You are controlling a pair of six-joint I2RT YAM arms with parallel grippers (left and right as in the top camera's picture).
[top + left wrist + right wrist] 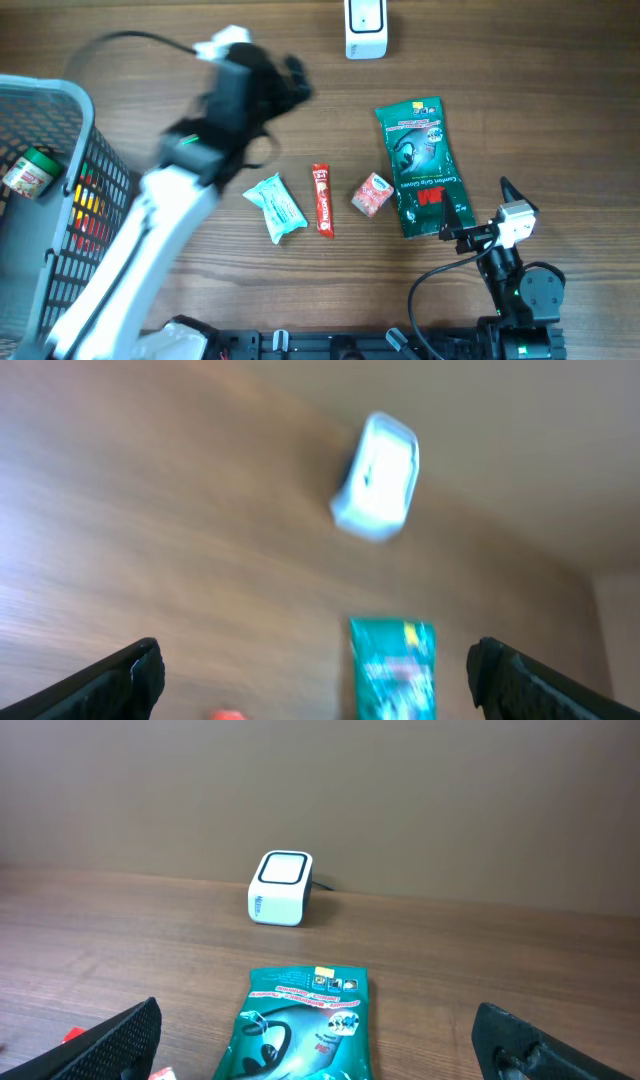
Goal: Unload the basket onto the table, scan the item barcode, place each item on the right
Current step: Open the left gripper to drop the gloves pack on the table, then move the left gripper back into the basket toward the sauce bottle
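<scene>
- The left gripper [315, 665] hangs over the brown wooden table [560, 120], blurred in the overhead view. Its jaws are spread wide with nothing between them.
- The right gripper [318, 1020], near the front edge, is likewise released and empty.
- No item is held. The likeliest candidate is the flat green foil glove pack [418, 168], lying on the table just ahead of the right gripper. The white box-shaped barcode scanner [365, 30] sits well beyond it at the far edge.
- The pack's long axis runs from the near edge to the far edge, slightly tilted, and its printed header end points toward the scanner.
- No barcode shows on the upper face, so it is probably underneath.
- A good pick would pinch across the short width near one end, lift clear, then turn the coded face squarely to the scanner window.
- A slim red stick sachet [322, 200] lies nearby and should be left undisturbed.
</scene>
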